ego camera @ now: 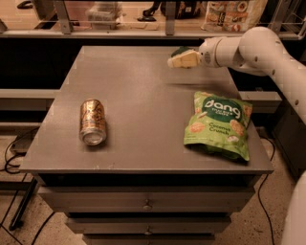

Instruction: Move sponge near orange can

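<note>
The sponge (181, 49) shows only as a dark green patch at the far right of the grey table (138, 91), mostly hidden behind my gripper. My gripper (178, 61), cream-yellow at the end of the white arm (258, 48), reaches in from the right and sits right at the sponge, overlapping it. I cannot tell whether it holds the sponge. The orange can (92, 121) lies on its side near the table's front left, silver end toward the front, far from the sponge and gripper.
A green snack bag (218, 125) lies flat at the front right of the table. Drawers (146, 203) sit below the front edge. A shelf with packages (229, 14) runs behind the table. Cables (12, 158) lie on the floor at left.
</note>
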{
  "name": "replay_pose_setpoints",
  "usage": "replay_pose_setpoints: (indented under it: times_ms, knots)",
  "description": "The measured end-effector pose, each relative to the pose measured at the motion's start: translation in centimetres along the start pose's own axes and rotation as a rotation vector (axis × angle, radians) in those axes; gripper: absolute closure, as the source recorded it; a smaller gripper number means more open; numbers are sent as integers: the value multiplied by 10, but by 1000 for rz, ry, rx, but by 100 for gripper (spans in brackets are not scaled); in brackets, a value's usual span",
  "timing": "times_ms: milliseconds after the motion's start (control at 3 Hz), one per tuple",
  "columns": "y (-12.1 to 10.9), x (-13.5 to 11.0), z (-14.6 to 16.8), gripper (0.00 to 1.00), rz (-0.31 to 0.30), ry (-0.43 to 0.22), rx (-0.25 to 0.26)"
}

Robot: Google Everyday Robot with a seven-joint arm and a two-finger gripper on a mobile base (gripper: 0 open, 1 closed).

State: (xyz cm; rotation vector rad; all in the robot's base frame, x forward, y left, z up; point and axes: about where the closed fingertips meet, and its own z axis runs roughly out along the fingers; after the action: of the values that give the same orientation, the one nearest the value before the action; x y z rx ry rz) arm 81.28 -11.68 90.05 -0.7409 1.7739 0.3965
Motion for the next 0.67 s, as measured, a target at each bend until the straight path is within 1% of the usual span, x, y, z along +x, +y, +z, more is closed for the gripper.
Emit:
replay_pose_setpoints:
  times_ms: [333,667]
  knots:
    - [-15,15,18,0,67,-8,34]
    - [-22,25,35,0,107,-3,42]
